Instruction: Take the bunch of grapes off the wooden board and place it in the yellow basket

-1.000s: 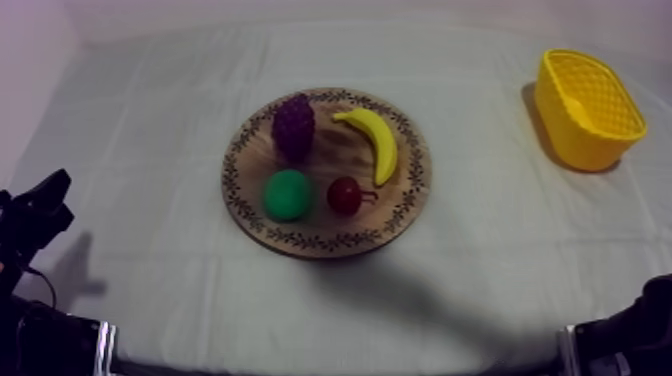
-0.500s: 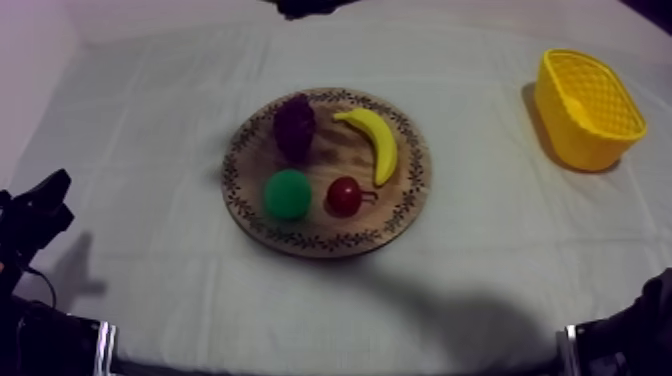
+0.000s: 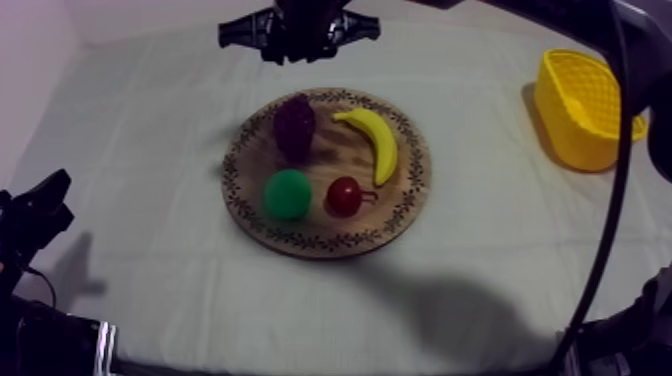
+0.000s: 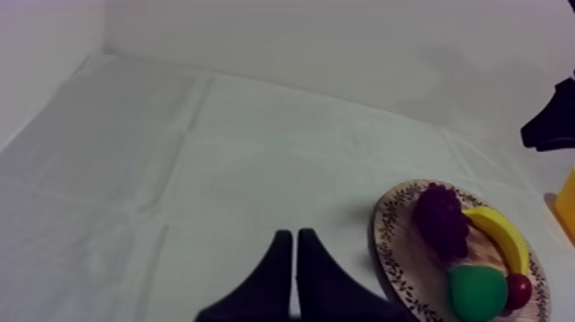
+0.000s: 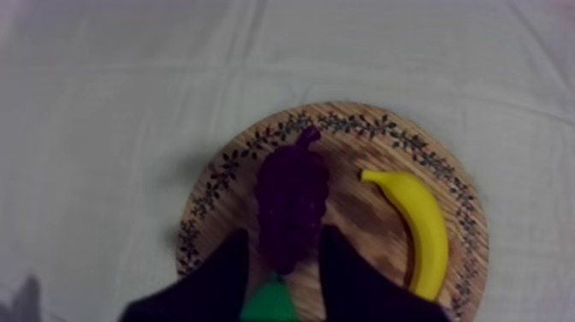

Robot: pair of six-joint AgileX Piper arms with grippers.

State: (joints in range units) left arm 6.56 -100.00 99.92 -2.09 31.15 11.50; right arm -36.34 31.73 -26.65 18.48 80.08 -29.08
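Right wrist view: right jaws spread, clear of bunch of grapes on wooden board; left jaws pressed together

Bare cloth rings the wooden board, out to the yellow basket. On the board the banana and green fruit stand near the bunch of grapes; its rim side lies open.
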